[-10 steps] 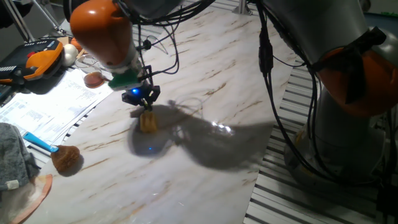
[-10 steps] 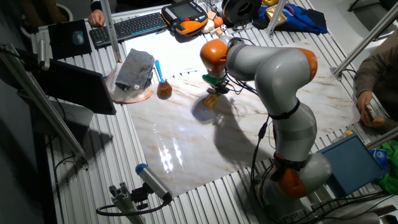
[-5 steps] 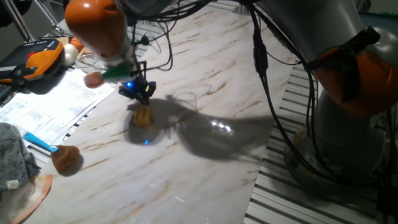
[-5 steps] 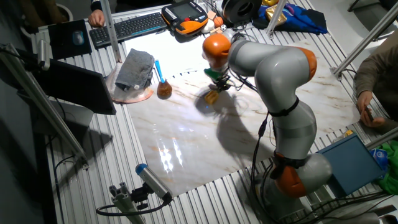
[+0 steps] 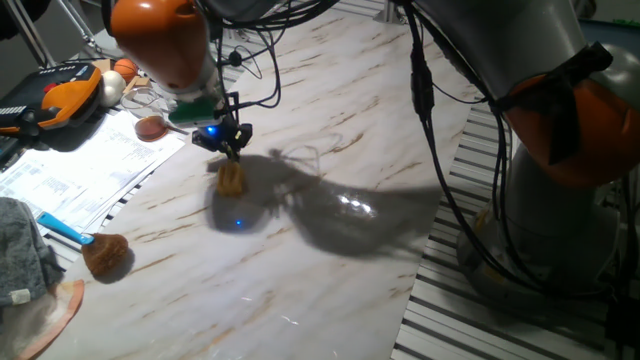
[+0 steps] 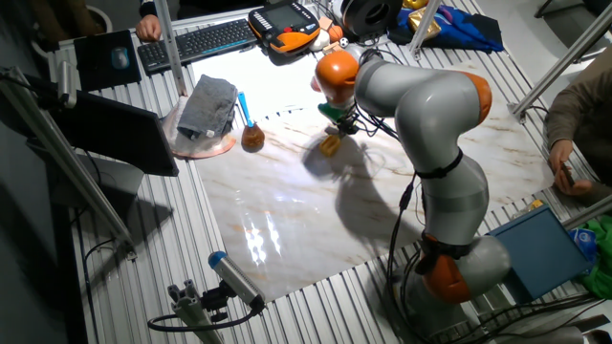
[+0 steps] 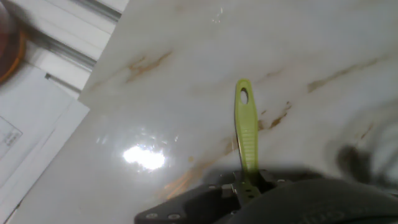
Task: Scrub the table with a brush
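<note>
The brush has a yellow blocky head (image 5: pixel 232 178) that rests on the white marble-look table (image 5: pixel 330 280). My gripper (image 5: pixel 225 147) is right above it, shut on the brush's thin green handle. In the other fixed view the gripper (image 6: pixel 337 128) and brush head (image 6: pixel 331 145) sit at the far-middle part of the table (image 6: pixel 287 220). In the hand view the pale green handle (image 7: pixel 245 134) sticks out from between the dark jaws over the table (image 7: pixel 186 62). The yellow head is hidden there.
A fluffy brown brush with a blue handle (image 5: pixel 105 252) lies at the table's left edge, also in the other fixed view (image 6: pixel 251 134). A grey cloth (image 6: pixel 208 105), papers (image 5: pixel 70 170), an orange pendant (image 5: pixel 60 95) and a keyboard (image 6: pixel 196 43) lie beyond. Grey slatted metal (image 5: pixel 470 320) surrounds the table.
My gripper has slid the brush a short way across the table toward its far side, with the head staying on the surface. The grip has not changed.
</note>
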Available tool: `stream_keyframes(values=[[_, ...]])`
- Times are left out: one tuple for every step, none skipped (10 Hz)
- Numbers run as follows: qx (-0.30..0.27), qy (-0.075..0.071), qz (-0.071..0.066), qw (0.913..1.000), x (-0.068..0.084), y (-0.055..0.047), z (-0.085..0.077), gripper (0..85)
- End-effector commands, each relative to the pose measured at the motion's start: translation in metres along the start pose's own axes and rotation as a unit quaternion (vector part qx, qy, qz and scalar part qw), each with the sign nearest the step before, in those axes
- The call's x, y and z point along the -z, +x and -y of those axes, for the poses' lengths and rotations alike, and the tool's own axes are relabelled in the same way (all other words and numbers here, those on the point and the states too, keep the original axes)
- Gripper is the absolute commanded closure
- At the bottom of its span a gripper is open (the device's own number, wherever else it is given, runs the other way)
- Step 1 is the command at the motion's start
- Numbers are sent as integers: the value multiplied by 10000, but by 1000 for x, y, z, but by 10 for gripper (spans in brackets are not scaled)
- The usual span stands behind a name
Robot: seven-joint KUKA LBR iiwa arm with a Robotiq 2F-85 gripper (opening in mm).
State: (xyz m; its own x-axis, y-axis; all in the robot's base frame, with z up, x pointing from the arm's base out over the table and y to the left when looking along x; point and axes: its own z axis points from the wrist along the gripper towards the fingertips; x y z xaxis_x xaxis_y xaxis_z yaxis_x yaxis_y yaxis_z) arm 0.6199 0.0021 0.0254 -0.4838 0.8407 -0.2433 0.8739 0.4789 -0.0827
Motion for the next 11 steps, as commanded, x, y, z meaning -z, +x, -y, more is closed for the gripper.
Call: stream_keyframes(values=[[3, -33, 20, 10000, -3, -3, 0, 850], [-2, -54, 76, 10000, -6, -5, -1, 850], [-8, -76, 131, 9999, -9, -9, -2, 850], [61, -93, 133, 9999, -11, -16, -2, 850], [136, -111, 100, 9998, -11, -24, -1, 850], [187, -122, 64, 9997, -10, -30, 0, 850], [186, -147, 52, 9997, -11, -31, 1, 850], [241, -149, 80, 9996, -12, -33, 2, 850], [324, -162, 72, 9993, -13, -34, 4, 850], [470, -155, 70, 9988, -13, -35, 7, 850], [666, -161, 33, 9976, -12, -36, 12, 850]])
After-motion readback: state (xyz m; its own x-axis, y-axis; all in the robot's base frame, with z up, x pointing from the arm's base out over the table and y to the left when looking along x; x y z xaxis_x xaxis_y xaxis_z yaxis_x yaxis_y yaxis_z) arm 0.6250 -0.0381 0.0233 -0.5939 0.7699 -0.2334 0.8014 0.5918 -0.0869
